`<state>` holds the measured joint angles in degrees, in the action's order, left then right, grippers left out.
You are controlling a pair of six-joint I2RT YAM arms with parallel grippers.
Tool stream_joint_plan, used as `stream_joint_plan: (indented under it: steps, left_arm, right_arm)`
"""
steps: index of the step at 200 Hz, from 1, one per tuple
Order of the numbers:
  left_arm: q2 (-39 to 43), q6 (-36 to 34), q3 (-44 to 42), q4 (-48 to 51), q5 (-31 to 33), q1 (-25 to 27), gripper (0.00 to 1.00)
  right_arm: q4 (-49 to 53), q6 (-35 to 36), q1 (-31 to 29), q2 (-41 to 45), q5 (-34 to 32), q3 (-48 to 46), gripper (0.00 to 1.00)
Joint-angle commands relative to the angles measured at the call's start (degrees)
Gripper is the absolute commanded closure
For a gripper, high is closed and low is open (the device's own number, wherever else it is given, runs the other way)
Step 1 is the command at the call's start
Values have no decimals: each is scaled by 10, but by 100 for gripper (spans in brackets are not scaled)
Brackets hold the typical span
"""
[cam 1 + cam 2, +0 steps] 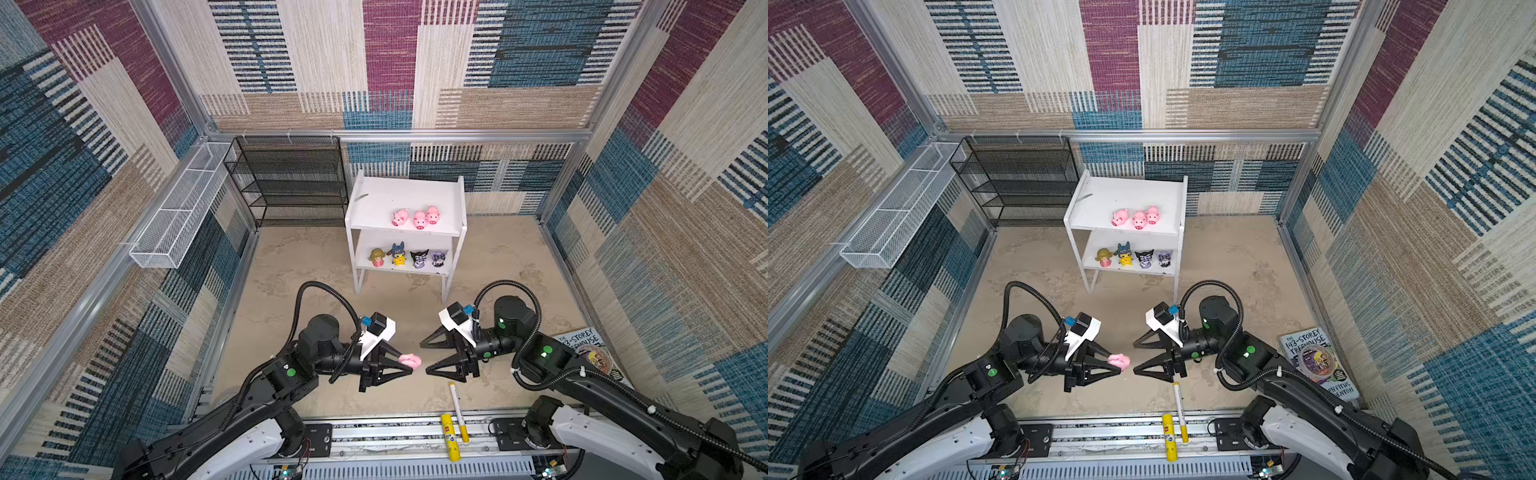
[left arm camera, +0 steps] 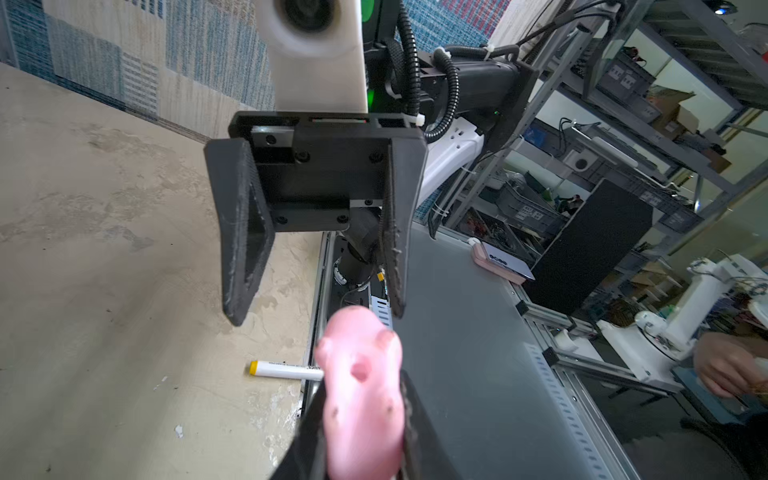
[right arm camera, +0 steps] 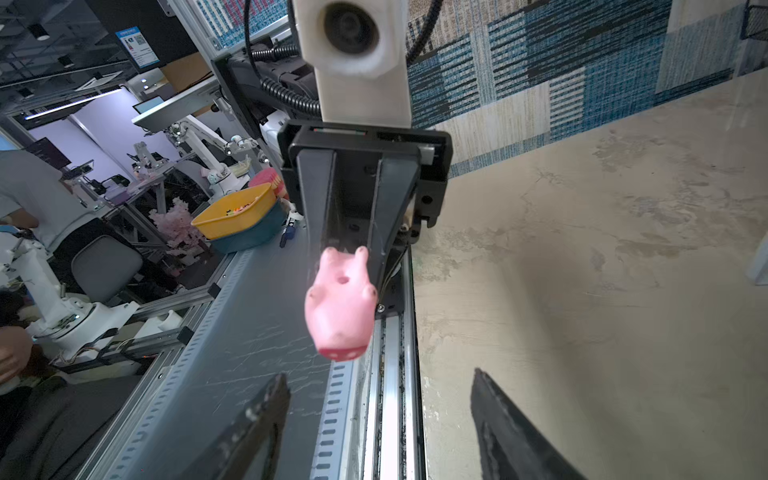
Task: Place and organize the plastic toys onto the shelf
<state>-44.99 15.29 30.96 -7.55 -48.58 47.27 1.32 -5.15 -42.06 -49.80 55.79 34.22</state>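
Patchwork woven walls (image 1: 291, 62) — blue, maroon, beige — enclose a tan floor (image 1: 291, 270).

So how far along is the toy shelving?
Seven toys stand on the shelf: three pink pigs on top; doll, yellow figure and two big-eared figures below. In hand: the fourth pig, clamped in the left end effector; the right end effector faces it, open. Left: shelving that pig; no other loose toys in view.

Bare tabletop (image 1: 316, 266) lies open before the shelf (image 1: 386, 195). Its top board is free left of the three pigs (image 1: 417, 217); four figures (image 1: 409, 257) fill the lower board. A marker (image 1: 458, 411) lies near the right claw (image 1: 424, 357), a black rack (image 1: 291, 183) just beside the shelf's left.
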Motion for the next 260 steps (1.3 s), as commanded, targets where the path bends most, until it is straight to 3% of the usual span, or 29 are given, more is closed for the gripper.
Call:
stream_joint_plan:
  steps: [1,73,170,180,191,206,240,260]
  left_arm:
    - [-5,15,8,-21,-37,1,76]
    - [-17,15,11,-16,-38,0,77]
    - [-19,4,25,17,-30,0,77]
    - [-16,3,26,27,-22,0,72]
    - [-9,-1,31,57,8,1,57]
    - [13,-4,36,116,94,1,39]
    - [143,11,10,226,353,1,30]
    - [222,21,-8,261,456,0,25]
  right_arm:
    - [-29,2,-5,-9,28,7,30]
    - [-75,-14,-60,-41,-8,17,43]
    - [-57,-15,-62,-45,-39,26,74]
    - [-57,-26,-61,-48,-46,26,76]
    - [-56,-46,-57,-58,-53,28,79]
    - [-57,-86,-51,-84,-55,27,80]
    - [-105,-203,-43,-125,-114,-22,83]
    - [-144,-270,-40,-176,-171,-61,83]
